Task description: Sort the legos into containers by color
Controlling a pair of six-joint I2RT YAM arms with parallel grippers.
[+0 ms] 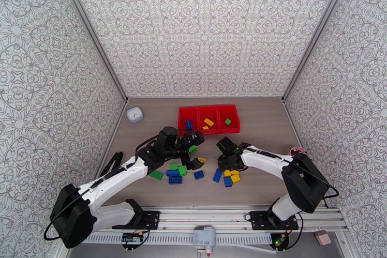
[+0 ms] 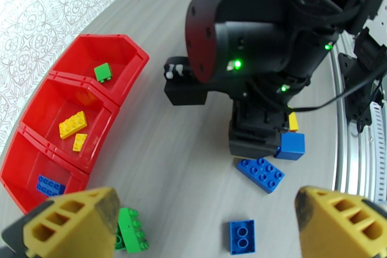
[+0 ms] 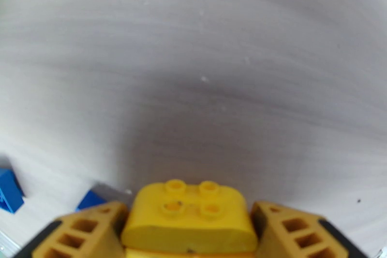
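The red tray [image 1: 209, 109] lies at the back centre; its three containers hold a blue lego [image 1: 188, 124], yellow legos [image 1: 208, 122] and a green lego [image 1: 227, 121]. Loose blue and green legos [image 1: 174, 174] lie in front of it. My left gripper [image 1: 197, 150] hangs open above the table, a green lego [image 2: 130, 229] beside its left finger and a blue lego [image 2: 242, 236] below the gap [image 2: 208, 225]. My right gripper [image 1: 232, 171] is down on a yellow and blue cluster. Its fingers [image 3: 82, 232] press both sides of a yellow lego [image 3: 188, 218].
A small white clock [image 1: 135, 114] stands at the back left near the wall. The left wrist view takes in the right arm's black wrist [image 2: 261, 36] close by, with a blue lego [image 2: 260, 174] at its foot. Patterned walls enclose three sides.
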